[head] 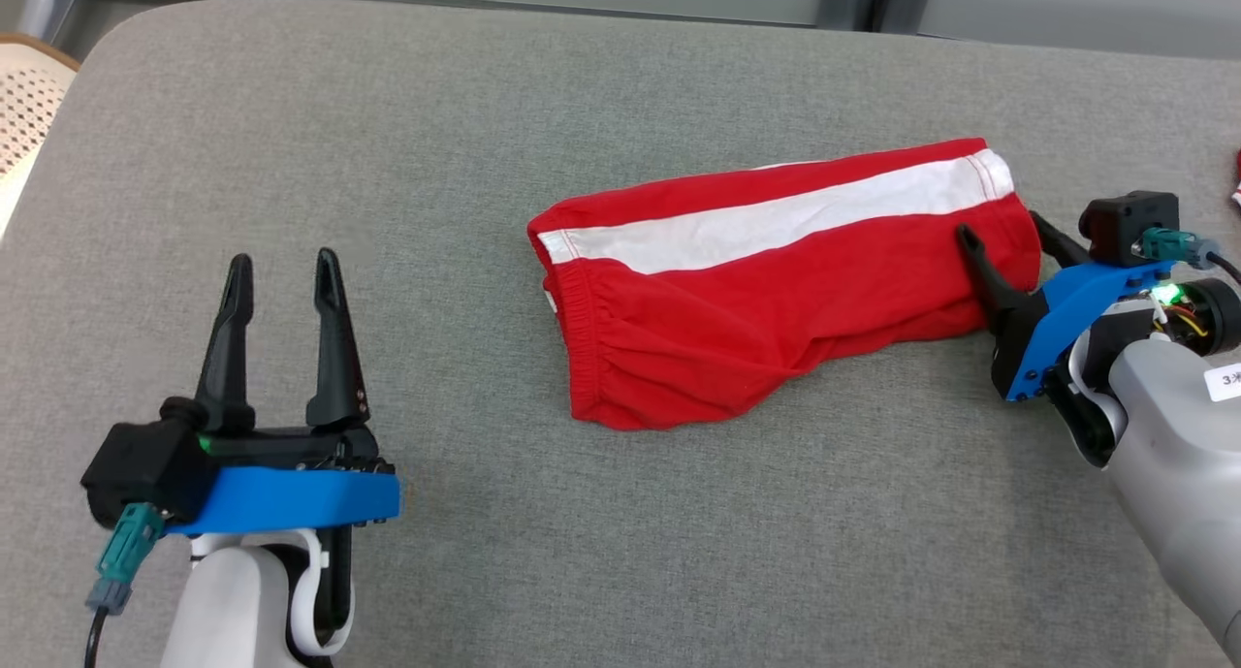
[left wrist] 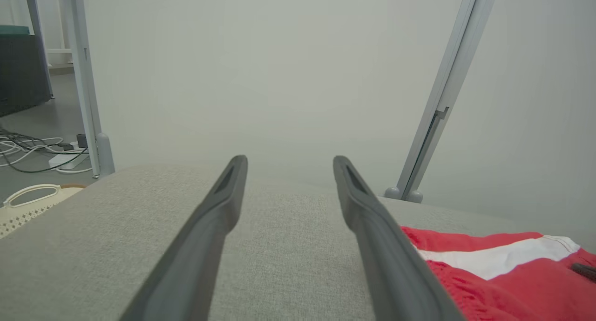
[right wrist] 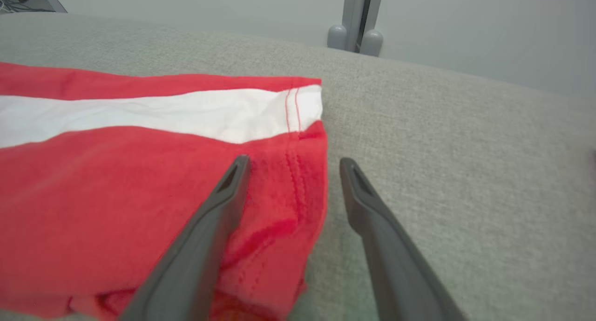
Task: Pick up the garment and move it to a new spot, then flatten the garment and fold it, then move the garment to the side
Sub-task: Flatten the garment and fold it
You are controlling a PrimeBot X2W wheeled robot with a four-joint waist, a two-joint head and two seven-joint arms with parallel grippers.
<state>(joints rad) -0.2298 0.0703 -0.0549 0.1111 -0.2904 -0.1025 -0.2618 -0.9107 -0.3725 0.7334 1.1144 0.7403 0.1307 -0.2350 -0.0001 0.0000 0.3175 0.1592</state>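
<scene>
Nearest, the left gripper (head: 283, 259) is seen spread and empty, well apart from the garment (head: 776, 290), while the right gripper (head: 1001, 225), likewise spread, is placed astride its hem end, the long axis being laid leftward across the grey pad (head: 620, 115).

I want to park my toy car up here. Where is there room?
Lots of bare grey top lies between the left gripper and the red shorts, and along the far edge behind them. It is crowded at the right, where the right gripper has its jaws astride the shorts' hem.
</scene>
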